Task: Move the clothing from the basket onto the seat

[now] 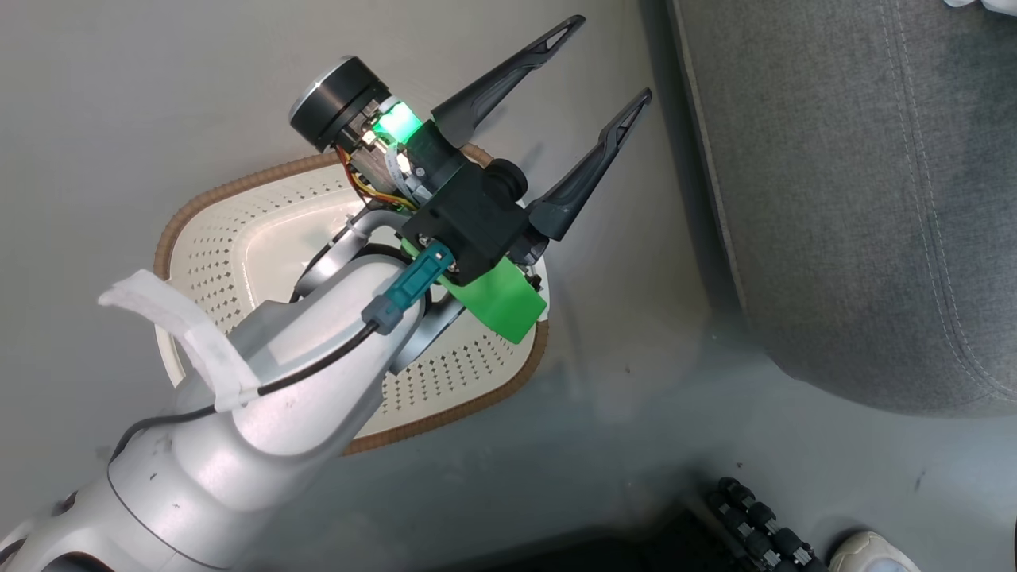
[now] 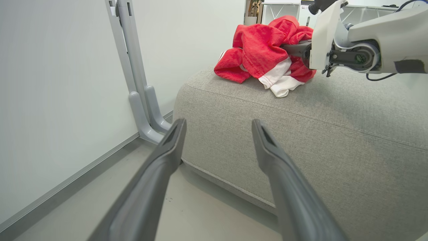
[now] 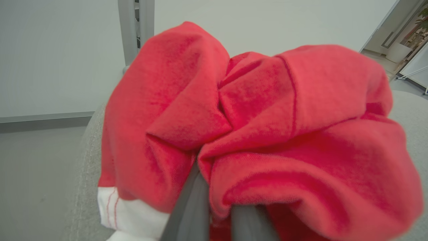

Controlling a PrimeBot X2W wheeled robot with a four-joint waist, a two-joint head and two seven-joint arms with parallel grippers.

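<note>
The clothing (image 2: 264, 50) lies as a crumpled red heap with white trim on top of the grey seat (image 2: 334, 134). My right gripper (image 2: 296, 50) reaches in from the right and is shut on the clothing. In the right wrist view the red clothing (image 3: 254, 134) bunches over the two fingers (image 3: 190, 207) and hides their tips. My left gripper (image 1: 613, 57) hangs open and holds nothing, above the floor between the basket (image 1: 238, 187) and the seat (image 1: 858, 199). In its own view the left gripper (image 2: 218, 124) points at the seat's side. No clothing shows in the basket where the arm leaves it in sight.
A grey metal stand (image 2: 133, 67) rises against the white wall left of the seat. On the floor at the lower right lie a black ribbed part (image 1: 755, 524) and a white shoe (image 1: 874, 552). Bare grey floor runs between basket and seat.
</note>
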